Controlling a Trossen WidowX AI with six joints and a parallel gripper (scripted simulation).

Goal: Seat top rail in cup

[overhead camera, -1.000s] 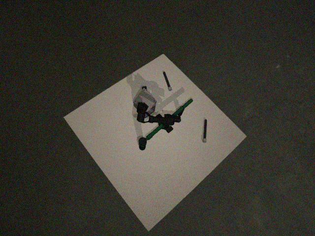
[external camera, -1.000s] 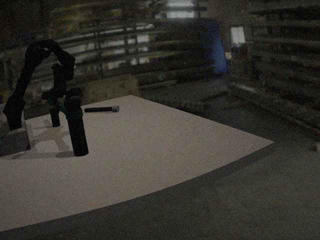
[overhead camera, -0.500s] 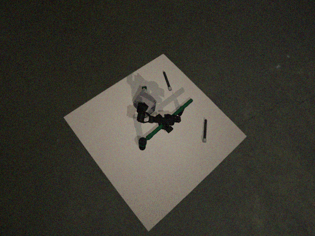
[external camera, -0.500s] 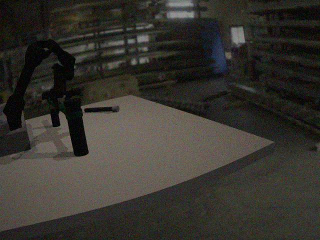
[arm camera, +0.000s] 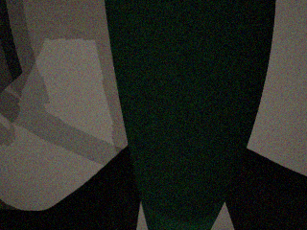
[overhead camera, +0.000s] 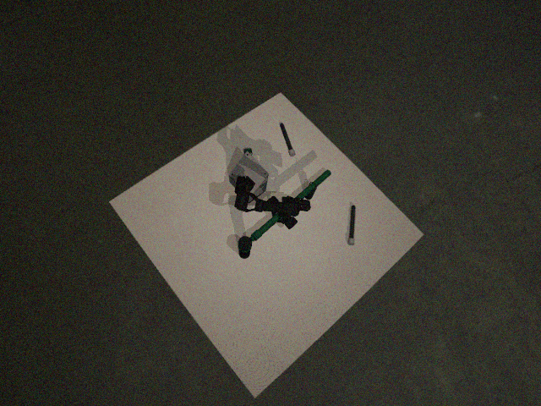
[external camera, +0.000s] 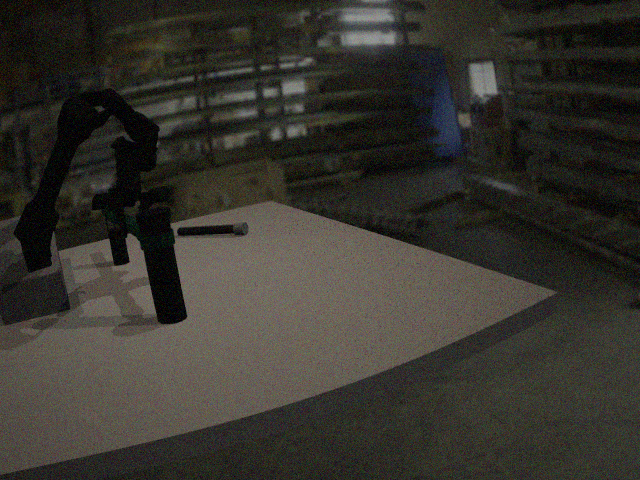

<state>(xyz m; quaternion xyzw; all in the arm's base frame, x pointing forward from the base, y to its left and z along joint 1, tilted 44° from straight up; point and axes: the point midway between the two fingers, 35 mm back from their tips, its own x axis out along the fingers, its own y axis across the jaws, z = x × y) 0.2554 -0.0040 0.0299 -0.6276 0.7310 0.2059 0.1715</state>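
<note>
The green top rail [overhead camera: 267, 226] [arm camera: 192, 86] runs diagonally across the mat, through the loop cap on the thin post [overhead camera: 310, 194] [external camera: 119, 251]. Its near end reaches the cup [overhead camera: 255, 236] beside the big dark post [overhead camera: 244, 250] [external camera: 165, 289]. Whether that end is fully inside the cup is too dark and small to tell. The green brace band [external camera: 164, 238] sits high on the big post, just below its cap. My gripper [overhead camera: 284, 210] [arm camera: 177, 146] is shut on the rail between the two posts; the dark fingers lie on either side of it in the wrist view.
A dark rod with a pale end [overhead camera: 286, 139] lies behind the rail, and another dark rod [overhead camera: 352, 222] lies to the right. One such rod [external camera: 206, 229] shows behind the big post in the exterior view. The grey arm base [external camera: 36, 298] stands left of the posts.
</note>
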